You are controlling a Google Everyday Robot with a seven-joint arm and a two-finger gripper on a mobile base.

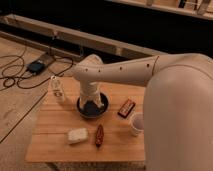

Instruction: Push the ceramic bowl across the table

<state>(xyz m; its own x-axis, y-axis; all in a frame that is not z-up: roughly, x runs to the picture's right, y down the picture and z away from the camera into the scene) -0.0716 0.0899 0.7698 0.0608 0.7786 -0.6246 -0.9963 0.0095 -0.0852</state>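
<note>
The ceramic bowl (101,110) is round, shallow and dark blue-black. It sits near the middle of the light-wood planked table (55,140). My white arm reaches in from the right and bends down over the bowl. My gripper (90,105) hangs down above the bowl. The gripper hides only the back part of the bowl's inside.
A clear water bottle (57,89) stands at the table's back left. A red-brown snack packet (127,107) lies right of the bowl. A white cup (136,123) stands near the right edge. A pale sponge-like block (78,135) and a dark red packet (99,135) lie at the front. Cables (20,75) lie on the floor to the left.
</note>
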